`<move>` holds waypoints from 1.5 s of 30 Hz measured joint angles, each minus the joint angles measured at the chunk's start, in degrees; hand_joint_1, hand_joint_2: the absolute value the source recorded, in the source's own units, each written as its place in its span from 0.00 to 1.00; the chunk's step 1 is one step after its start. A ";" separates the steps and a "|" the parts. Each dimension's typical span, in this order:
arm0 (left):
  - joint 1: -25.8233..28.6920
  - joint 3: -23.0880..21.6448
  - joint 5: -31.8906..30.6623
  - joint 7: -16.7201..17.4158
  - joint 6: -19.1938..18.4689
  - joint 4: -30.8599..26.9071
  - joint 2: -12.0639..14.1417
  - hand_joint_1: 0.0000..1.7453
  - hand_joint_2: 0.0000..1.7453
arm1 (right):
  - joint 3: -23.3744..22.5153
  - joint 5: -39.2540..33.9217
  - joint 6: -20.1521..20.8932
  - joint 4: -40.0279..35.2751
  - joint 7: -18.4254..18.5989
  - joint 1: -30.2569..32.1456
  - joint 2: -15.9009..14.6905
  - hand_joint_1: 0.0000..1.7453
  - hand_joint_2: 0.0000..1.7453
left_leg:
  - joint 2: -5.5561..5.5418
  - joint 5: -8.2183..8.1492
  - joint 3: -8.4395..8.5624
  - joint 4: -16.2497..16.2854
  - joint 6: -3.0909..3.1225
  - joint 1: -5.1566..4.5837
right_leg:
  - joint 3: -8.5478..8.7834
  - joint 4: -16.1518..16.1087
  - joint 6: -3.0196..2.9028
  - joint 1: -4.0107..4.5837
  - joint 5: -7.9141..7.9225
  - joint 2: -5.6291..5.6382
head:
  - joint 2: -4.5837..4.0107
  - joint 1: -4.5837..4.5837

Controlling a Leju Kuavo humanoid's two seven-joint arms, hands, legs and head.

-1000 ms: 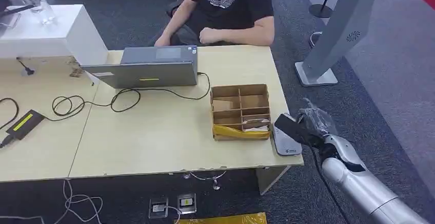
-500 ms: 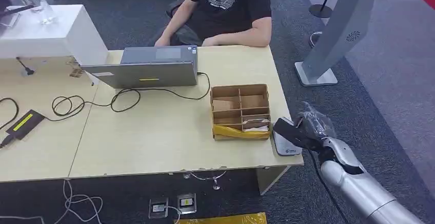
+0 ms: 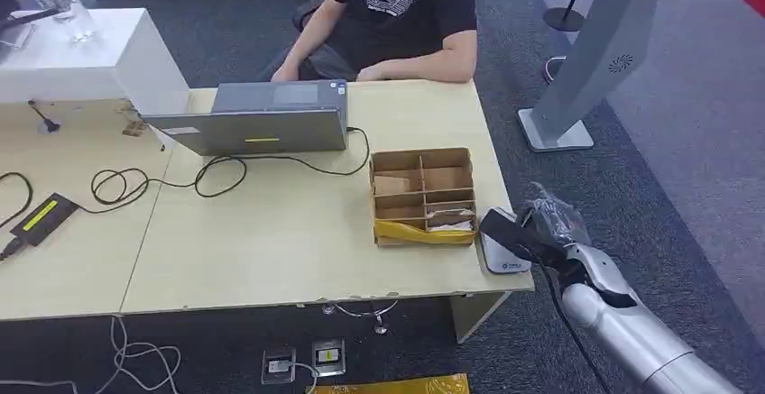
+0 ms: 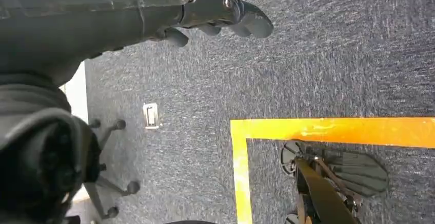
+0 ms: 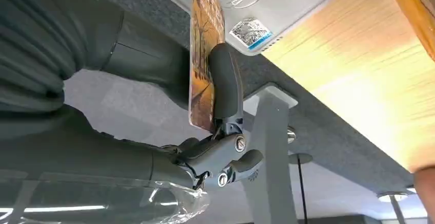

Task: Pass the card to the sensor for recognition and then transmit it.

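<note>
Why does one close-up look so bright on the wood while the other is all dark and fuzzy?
Right wrist view: strong glare washes out the table beside the card reader, yet the card stays sharp. Left wrist view: the left hand is near, dark and soft; the carpet looks grainy.

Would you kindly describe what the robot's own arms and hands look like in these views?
The right arm is a smooth silver tube with dark joints and a black cable alongside. The right hand has dark grey fingers, visible screws and clear plastic wrapping. The left hand is dark grey with rounded fingertips.
</note>
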 joint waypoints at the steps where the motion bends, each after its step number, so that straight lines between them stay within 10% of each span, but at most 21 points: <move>1: 0.00 0.00 -0.02 0.02 0.00 0.00 0.00 0.00 0.00 | 0.00 -0.02 -0.02 0.02 0.02 0.01 0.00 1.00 1.00 | 0.01 0.00 0.00 0.00 0.00 0.00 | 0.00 0.00 0.00 0.00 0.00 0.00 | 0.00 0.00; 29: 0.04 -1.40 -0.55 0.02 0.35 0.00 0.22 0.00 0.00 | 0.00 -1.09 -1.27 -0.05 1.40 0.93 -0.42 1.00 1.00 | 0.10 0.00 0.12 0.00 0.00 0.00 | 0.09 -0.01 -0.02 0.00 0.06 0.12 | 0.00 0.00; 45: -0.61 -1.62 -2.01 0.41 -0.89 0.00 0.20 0.00 0.00 | -1.44 -2.69 0.68 -15.28 3.32 -0.80 -1.77 1.00 1.00 | 0.13 0.01 0.09 0.00 0.00 0.00 | 0.07 0.00 -0.01 0.00 0.06 0.15 | 0.00 -0.02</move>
